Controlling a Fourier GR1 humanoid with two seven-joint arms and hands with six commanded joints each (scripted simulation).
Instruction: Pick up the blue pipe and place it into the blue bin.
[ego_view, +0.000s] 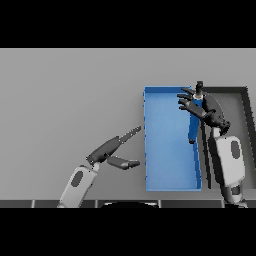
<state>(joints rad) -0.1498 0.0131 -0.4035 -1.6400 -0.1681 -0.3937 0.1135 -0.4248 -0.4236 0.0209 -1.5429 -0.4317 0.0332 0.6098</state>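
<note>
The blue pipe (193, 127) is held in my right hand near the blue bin's right wall, its lower end pointing down into the bin (167, 150). My right hand (207, 111) grips the pipe's upper end, at the bin's far right corner. Its fingers (186, 100) close round the pipe and hold it. The pipe's top shows by the fingers. To the left of the bin, my left hand (111, 149) rests above the table with straight fingers and holds nothing.
A dark grey bin (245, 115) stands directly to the right of the blue bin, partly covered by my right forearm. Grey table surface stretches to the left and behind both bins.
</note>
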